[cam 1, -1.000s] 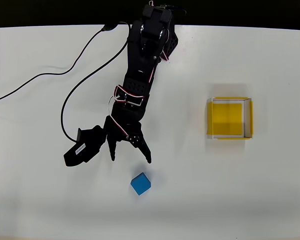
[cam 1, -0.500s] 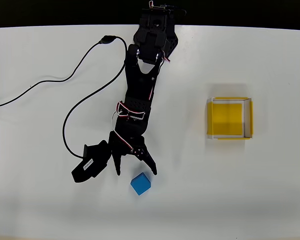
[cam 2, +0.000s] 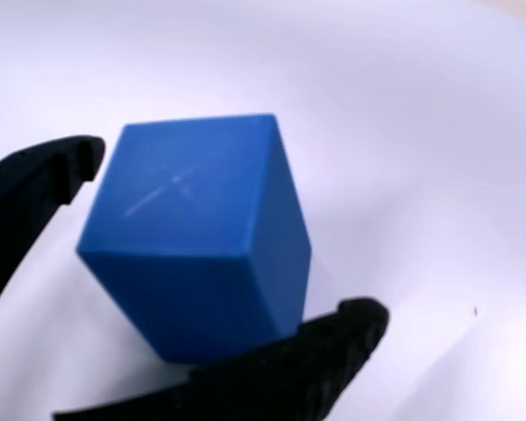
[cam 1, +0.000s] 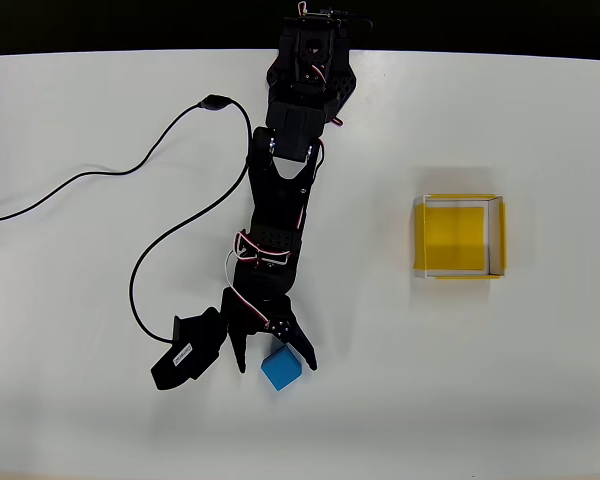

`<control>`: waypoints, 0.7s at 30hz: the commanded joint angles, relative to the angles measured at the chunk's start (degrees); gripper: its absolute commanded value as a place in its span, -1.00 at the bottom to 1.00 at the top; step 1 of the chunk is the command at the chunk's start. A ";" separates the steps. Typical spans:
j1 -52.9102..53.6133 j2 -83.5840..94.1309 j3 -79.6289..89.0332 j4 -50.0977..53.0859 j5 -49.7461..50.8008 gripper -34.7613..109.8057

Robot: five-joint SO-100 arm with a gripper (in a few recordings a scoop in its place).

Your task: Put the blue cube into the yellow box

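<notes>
The blue cube (cam 1: 280,369) rests on the white table at the lower middle of the overhead view. My black gripper (cam 1: 276,364) is open and straddles it, one fingertip on each side. In the wrist view the blue cube (cam 2: 202,237) sits large between the two black fingers (cam 2: 35,189), and my gripper (cam 2: 228,237) is spread around it; I cannot tell whether the fingers touch its faces. The yellow box (cam 1: 459,237) stands empty far to the right, well away from the arm.
A black cable (cam 1: 130,200) loops across the table left of the arm. The table's dark back edge (cam 1: 130,25) runs along the top. Bare white table lies between the cube and the box.
The arm has stretched forward and down toward the cube. The open fingers, short of the cube before, now sit on either side of it. Cube and box have not moved.
</notes>
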 commanded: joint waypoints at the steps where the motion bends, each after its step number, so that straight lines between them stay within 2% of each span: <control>1: 0.18 1.85 -7.73 -1.76 0.00 0.24; 21: -1.58 -4.31 -13.62 2.37 -0.70 -0.04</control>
